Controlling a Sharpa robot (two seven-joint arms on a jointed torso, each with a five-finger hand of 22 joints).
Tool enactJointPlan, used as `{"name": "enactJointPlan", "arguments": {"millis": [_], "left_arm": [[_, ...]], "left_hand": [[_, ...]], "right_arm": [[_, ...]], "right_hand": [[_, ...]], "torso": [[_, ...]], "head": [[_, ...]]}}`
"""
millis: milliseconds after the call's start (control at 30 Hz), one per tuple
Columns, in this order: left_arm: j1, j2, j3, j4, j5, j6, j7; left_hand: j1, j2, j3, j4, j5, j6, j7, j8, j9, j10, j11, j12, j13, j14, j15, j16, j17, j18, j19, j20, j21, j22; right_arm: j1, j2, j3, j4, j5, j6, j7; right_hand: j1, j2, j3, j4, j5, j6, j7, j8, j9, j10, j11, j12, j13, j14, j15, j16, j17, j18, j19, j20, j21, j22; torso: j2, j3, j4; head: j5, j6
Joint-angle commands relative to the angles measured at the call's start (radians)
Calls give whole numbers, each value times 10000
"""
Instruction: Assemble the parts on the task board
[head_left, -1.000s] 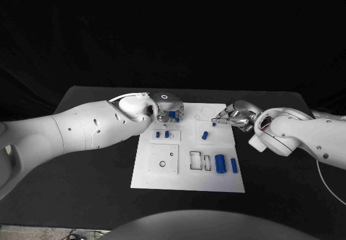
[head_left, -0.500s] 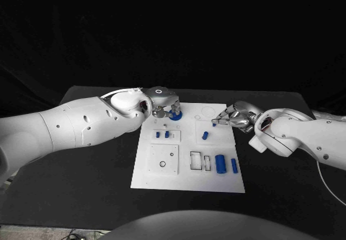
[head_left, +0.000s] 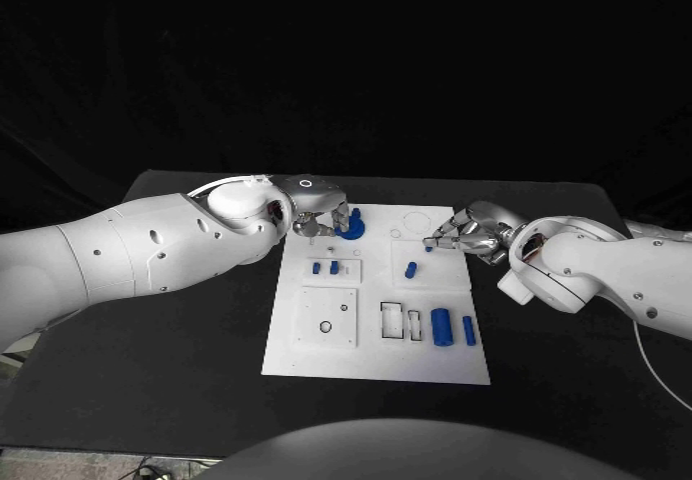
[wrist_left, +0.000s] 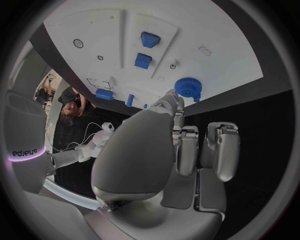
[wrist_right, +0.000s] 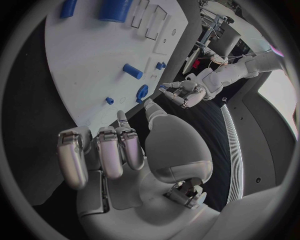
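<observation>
The white task board (head_left: 378, 350) lies mid-table. A blue gear (head_left: 353, 229) (wrist_left: 186, 86) (wrist_right: 142, 92) sits at its far left corner. My left hand (head_left: 320, 214) (wrist_left: 172, 145) hangs just left of the gear, its fingers loosely bent with nothing between them; one fingertip (wrist_left: 175, 95) is close beside the gear. My right hand (head_left: 464, 232) (wrist_right: 119, 150) hovers over the board's far right edge, empty, near a small blue peg (head_left: 428, 248) (wrist_right: 109, 100). Two short blue pegs (head_left: 326, 267) stand below the gear. A blue pin (head_left: 411, 269) lies mid-board.
A large blue cylinder (head_left: 441, 327) and a thinner one (head_left: 469, 330) lie at the board's near right, beside two rectangular slots (head_left: 392, 320). A square plate with a hole (head_left: 327, 318) is at the near left. Black table (head_left: 173, 330) surrounds the board.
The left hand has drawn back to the left; the gear stays on the board's far left corner. The right hand has not moved.
</observation>
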Motion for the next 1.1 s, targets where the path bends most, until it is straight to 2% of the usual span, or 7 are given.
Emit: {"name": "enactJointPlan", "arguments": {"millis": [33, 700, 1100], "left_arm": [[17, -4, 0, 12, 101, 333, 98], [-69, 50, -18, -217, 69, 1030, 137], [-138, 49, -20, -284, -116, 1163, 85]], "left_hand": [[-34, 104, 34, 15, 38, 25, -1, 64, 12, 43, -16, -42, -6, 1023, 48, 26, 2634, -151, 1070, -73, 24, 2635], [-9, 103, 73, 17, 41, -12, -34, 24, 0, 7, -46, -104, -14, 1023, 30, 26, 2634, -151, 1070, -74, 24, 2635], [-7, 100, 78, 18, 40, -17, -37, 18, -1, 4, -49, -112, -14, 1023, 27, 26, 2634, -151, 1070, -74, 24, 2635]], "right_arm": [[-12, 11, -2, 2, -37, 108, 30], [-15, -4, -2, 35, -37, 89, 40], [-15, -28, -2, 46, -38, 92, 36]], "right_hand": [[-18, 94, -34, 3, 66, 54, -23, 49, 16, 1064, 81, 39, 2632, 1061, 86, 41, 2632, -67, 1048, 34, 45, 2632], [-18, 94, -34, 3, 66, 54, -23, 49, 16, 1064, 81, 39, 2632, 1061, 86, 41, 2632, -67, 1048, 34, 45, 2632], [-18, 94, -34, 3, 66, 54, -23, 49, 16, 1064, 81, 39, 2632, 1061, 86, 41, 2632, -67, 1048, 34, 45, 2632]], "torso": [[3, -1, -10], [5, 1, 0], [1, 4, -8]], "head": [[7, 6], [-6, -16], [8, -58]]}}
